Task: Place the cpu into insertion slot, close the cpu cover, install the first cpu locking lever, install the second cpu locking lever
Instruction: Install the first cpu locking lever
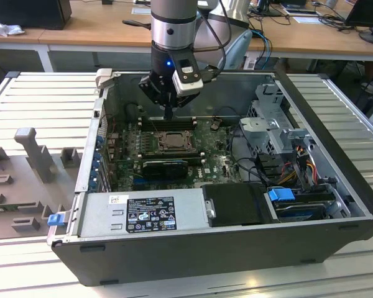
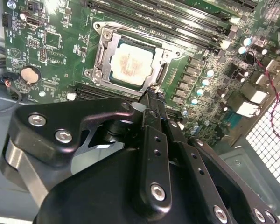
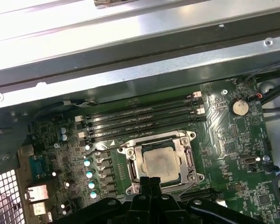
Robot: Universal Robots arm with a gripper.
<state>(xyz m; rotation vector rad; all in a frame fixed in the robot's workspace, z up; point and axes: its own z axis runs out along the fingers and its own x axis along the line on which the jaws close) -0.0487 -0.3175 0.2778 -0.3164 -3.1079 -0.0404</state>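
Note:
The cpu (image 2: pixel 129 64) lies flat in the insertion slot (image 2: pixel 94 72) on the green board, its dull silver top showing. The cpu cover (image 2: pixel 102 46) lies down around it as a silver frame. In the first wrist view the cpu (image 3: pixel 161 164) sits inside the cover (image 3: pixel 156 145), just beyond my fingertips. My gripper (image 2: pixel 151 92) is shut with nothing in it, and its tip hovers at the socket's edge. In the exterior view the gripper (image 1: pixel 168 113) points straight down just behind the cpu (image 1: pixel 173 141). I cannot tell how the locking levers stand.
Long black memory slots (image 3: pixel 140 119) run beside the socket. A black fan card (image 1: pixel 165 167) lies in front of it, then the grey power supply (image 1: pixel 143 214). A drive cage (image 1: pixel 270 124) and cables fill the exterior view's right. Case walls (image 1: pixel 93 143) surround the board.

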